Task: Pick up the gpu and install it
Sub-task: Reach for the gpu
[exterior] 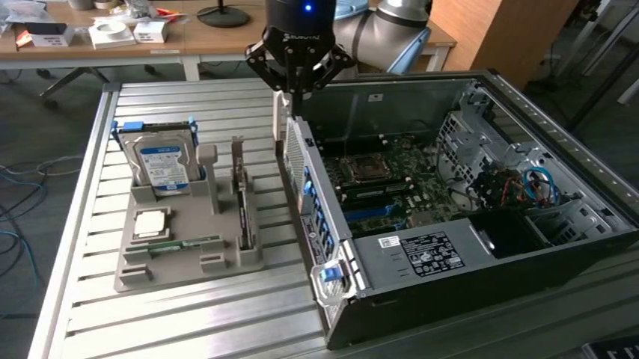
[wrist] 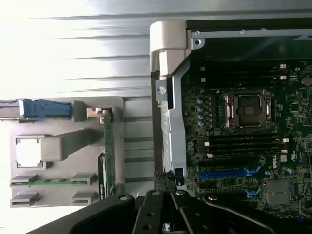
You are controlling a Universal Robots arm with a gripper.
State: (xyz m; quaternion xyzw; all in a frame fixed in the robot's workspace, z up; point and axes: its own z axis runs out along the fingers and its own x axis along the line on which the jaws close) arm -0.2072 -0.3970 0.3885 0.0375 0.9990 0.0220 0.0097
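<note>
gpu (wrist: 108,152) upright in tray (exterior: 135,273) slot, beside computer case (exterior: 384,299), not yet picked. gripper (exterior: 295,91) fingers closed, apparently empty, over case rear wall. Pickup and install both remain.

Exterior cam: high, angled down across the table (exterior: 200,314), mid-range. Wrist cam: straight down, closer in. Both catch the parts tray (exterior: 140,273) (wrist: 53,192) and open computer case (exterior: 379,262) (wrist: 173,122).
</note>
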